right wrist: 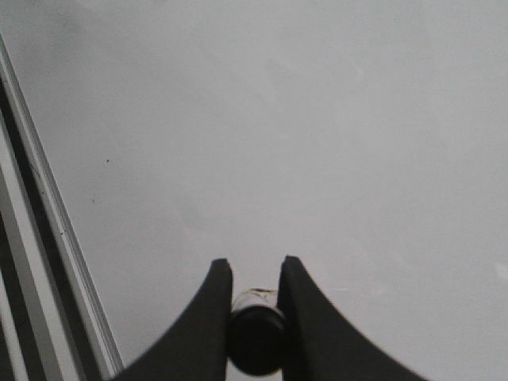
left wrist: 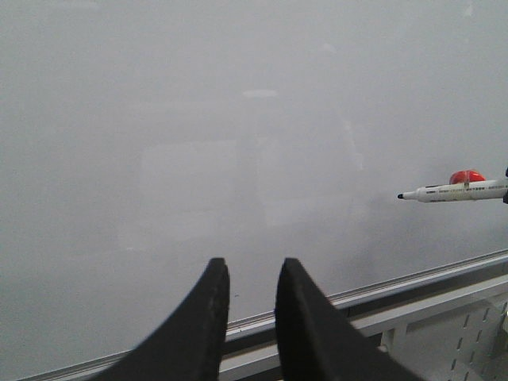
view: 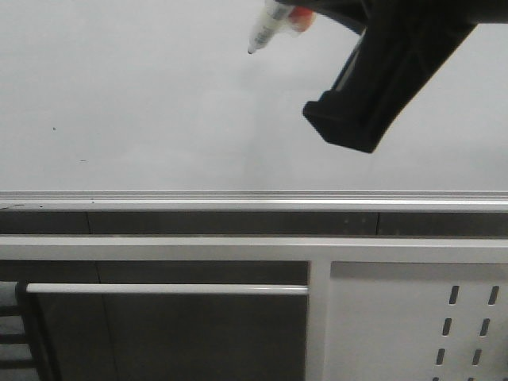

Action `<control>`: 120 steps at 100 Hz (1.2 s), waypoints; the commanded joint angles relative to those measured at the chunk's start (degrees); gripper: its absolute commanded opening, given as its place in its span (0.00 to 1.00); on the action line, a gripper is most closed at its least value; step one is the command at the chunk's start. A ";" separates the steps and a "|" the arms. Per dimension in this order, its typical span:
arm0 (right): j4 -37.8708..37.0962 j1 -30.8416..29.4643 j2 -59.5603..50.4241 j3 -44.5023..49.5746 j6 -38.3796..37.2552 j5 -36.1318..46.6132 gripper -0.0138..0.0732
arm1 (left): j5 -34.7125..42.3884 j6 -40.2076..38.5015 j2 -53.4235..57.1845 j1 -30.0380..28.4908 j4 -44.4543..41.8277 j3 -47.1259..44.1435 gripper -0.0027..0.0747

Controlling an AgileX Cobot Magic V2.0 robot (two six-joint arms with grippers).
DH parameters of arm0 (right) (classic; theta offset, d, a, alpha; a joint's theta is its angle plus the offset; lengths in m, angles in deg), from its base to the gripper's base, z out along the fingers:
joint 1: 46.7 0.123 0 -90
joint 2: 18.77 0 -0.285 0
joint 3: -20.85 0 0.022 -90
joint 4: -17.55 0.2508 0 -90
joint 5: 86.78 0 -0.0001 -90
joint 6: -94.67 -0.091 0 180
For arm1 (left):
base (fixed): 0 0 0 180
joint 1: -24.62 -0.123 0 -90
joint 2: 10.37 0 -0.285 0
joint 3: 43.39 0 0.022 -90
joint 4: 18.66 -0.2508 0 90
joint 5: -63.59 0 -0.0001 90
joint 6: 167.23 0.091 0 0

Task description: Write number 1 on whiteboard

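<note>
The whiteboard [view: 159,95] fills the upper front view, glossy white with a silver bottom rail [view: 238,194]. No number 1 stroke shows on it in any view. My right gripper [view: 305,14] at the top is shut on a white marker [view: 268,27], whose dark tip points down-left close to the board. In the right wrist view the gripper [right wrist: 254,274] clamps the marker's black end [right wrist: 255,337] in front of the board [right wrist: 317,119]. My left gripper [left wrist: 252,274] is mostly shut and empty, facing the board [left wrist: 198,119]. The marker [left wrist: 464,190] also shows in the left wrist view, off to one side.
Tiny black specks [view: 54,128] mark the board's left part. Below the rail are a dark gap, a white frame with a horizontal bar [view: 167,289], and a white perforated metal panel [view: 468,325] at lower right.
</note>
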 commanded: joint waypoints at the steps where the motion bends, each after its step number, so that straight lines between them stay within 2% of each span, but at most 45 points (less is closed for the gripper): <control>1: -1.08 -0.10 0.19 -1.53 -0.13 5.15 0.10 | 4.75 -0.52 -0.91 -0.18 0.63 1.31 0.20; 68: 1.94 -1.36 1.29 -1.53 -0.27 7.48 0.10 | 4.75 -0.52 -0.91 -0.18 0.63 1.31 0.20; 87: -0.48 -4.63 1.29 -1.53 -5.77 5.04 0.07 | 4.75 -0.52 -0.91 -0.18 0.63 1.31 0.20; 100: -1.42 -4.74 1.38 -1.53 -6.67 4.37 0.07 | 4.75 -0.52 -0.91 -0.18 0.63 1.31 0.20; 120: -1.42 -4.79 3.43 -1.53 -6.67 8.35 0.07 | 4.75 -0.52 -0.91 -0.18 0.63 1.31 0.20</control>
